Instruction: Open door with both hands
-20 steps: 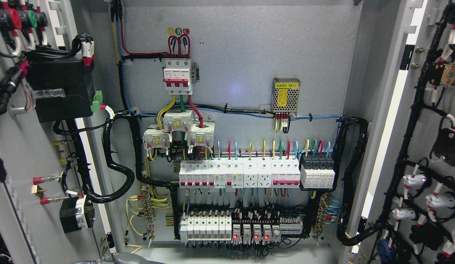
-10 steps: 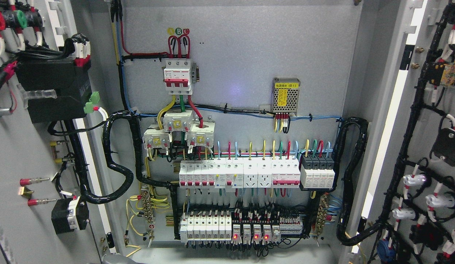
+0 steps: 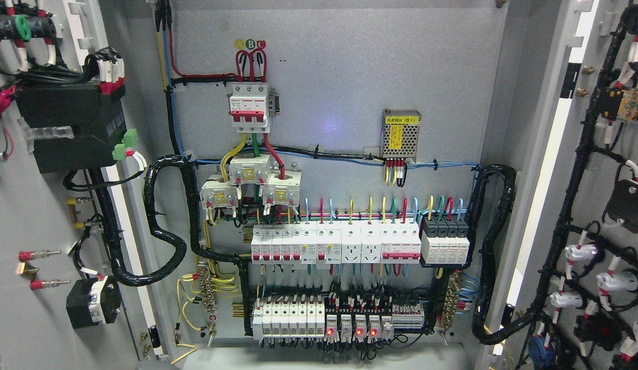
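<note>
The grey electrical cabinet stands with both doors swung wide. The left door (image 3: 31,216) shows its inner face at the picture's left, carrying a black box (image 3: 67,128), wiring and a small black switch block (image 3: 90,307). The right door (image 3: 614,154) shows its inner face at the right edge, covered in black cable looms and white fittings. Between them lies the back panel (image 3: 350,77). Neither hand shows. A small grey shape (image 3: 157,366) touches the bottom edge left of the middle, and I cannot tell what it is.
On the back panel sit a red-and-white main breaker (image 3: 249,105), a perforated power supply (image 3: 401,132), a row of white breakers (image 3: 334,244) and a lower row with red lights (image 3: 350,324). Black corrugated conduits (image 3: 165,216) run from both doors into the cabinet.
The left door has swung further outward: its black box, plugs and switch block have slid to the left. The grey shape at the bottom edge has shrunk almost out of view.
</note>
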Robot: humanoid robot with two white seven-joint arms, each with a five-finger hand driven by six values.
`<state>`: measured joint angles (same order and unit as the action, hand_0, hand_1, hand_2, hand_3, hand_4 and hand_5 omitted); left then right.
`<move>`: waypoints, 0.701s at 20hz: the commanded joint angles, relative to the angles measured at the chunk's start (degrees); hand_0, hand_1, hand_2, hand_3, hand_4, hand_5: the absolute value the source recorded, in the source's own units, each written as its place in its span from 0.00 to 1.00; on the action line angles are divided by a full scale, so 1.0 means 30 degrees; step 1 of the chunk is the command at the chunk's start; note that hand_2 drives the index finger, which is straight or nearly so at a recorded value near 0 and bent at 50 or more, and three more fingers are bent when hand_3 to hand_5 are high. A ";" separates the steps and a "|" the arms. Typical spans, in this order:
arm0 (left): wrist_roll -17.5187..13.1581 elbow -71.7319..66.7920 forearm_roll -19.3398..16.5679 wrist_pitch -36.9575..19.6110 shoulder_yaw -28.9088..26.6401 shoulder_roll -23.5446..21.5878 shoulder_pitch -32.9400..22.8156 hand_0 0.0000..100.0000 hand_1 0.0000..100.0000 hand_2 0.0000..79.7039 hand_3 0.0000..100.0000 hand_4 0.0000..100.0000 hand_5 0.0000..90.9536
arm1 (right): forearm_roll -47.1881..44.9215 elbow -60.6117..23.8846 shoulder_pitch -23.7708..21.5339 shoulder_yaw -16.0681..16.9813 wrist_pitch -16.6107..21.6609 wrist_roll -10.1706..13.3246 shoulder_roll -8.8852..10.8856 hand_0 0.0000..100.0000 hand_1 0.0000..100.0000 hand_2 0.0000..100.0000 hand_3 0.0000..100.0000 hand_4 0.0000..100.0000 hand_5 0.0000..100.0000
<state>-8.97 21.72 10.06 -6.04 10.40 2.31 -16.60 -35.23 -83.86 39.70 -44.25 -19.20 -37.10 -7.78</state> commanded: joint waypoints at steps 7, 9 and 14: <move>0.0119 1.0824 -0.0042 -0.0389 0.2684 -0.2555 -0.4189 0.00 0.00 0.00 0.00 0.00 0.00 | 0.0141 0.0560 0.0187 0.0042 0.0071 0.0002 0.0074 0.00 0.00 0.00 0.00 0.00 0.00; 0.0149 1.2847 -0.0071 -0.0389 0.2685 -0.2849 -0.5098 0.00 0.00 0.00 0.00 0.00 0.00 | 0.0083 0.0532 0.0128 0.0304 0.0101 0.0002 0.0365 0.00 0.00 0.00 0.00 0.00 0.00; 0.0149 1.5929 -0.0479 -0.0389 0.2773 -0.3318 -0.6682 0.00 0.00 0.00 0.00 0.00 0.00 | -0.0005 0.0327 -0.0106 0.1067 0.0247 -0.0027 0.1157 0.00 0.00 0.00 0.00 0.00 0.00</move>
<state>-8.58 47.72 9.62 -7.20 15.79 -3.33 -31.08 -35.02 -82.87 39.96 -43.52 -18.71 -37.13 -6.94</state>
